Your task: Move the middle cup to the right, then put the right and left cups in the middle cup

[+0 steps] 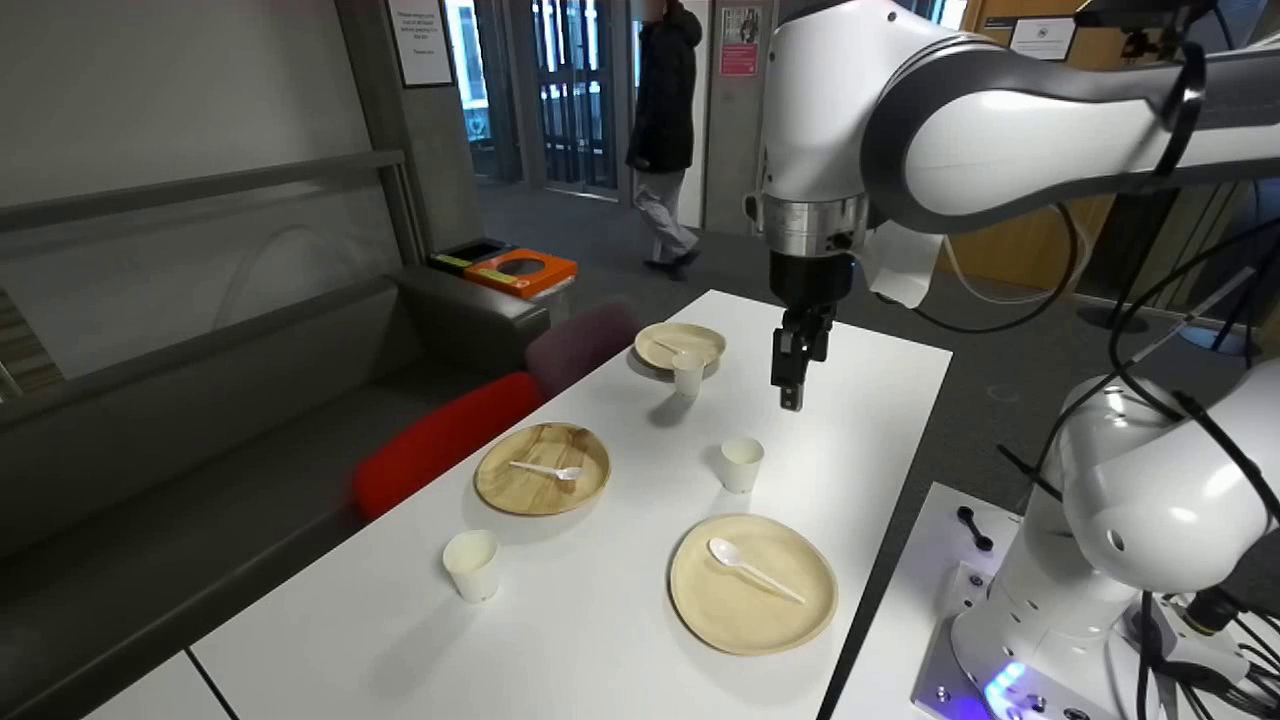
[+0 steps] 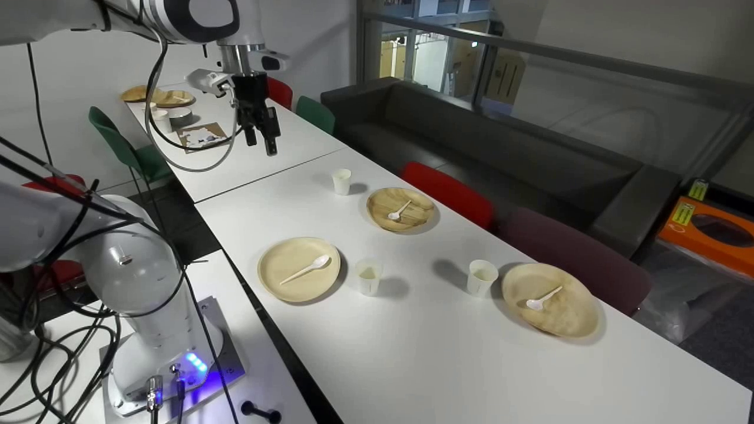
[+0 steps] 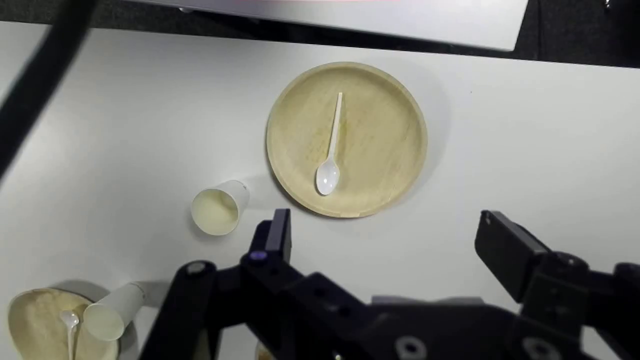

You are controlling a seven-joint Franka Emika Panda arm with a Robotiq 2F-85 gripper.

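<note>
Black, its fingers (image 3: 510, 250) spread wide apart, the pincer (image 2: 261, 146) hangs over the tabletop (image 2: 459, 359); rightward I see a pale plate (image 2: 288, 258) with a spoon (image 2: 307, 268), the left cup (image 2: 341, 182), the middle cup (image 2: 369, 279), a grained plate (image 2: 416, 218), then the right cup (image 2: 481, 278) just beside another plate (image 2: 562, 312), all cups upright.

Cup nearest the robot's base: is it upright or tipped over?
Upright. In both exterior views the cup stands on the table, with its open end facing up.
</note>
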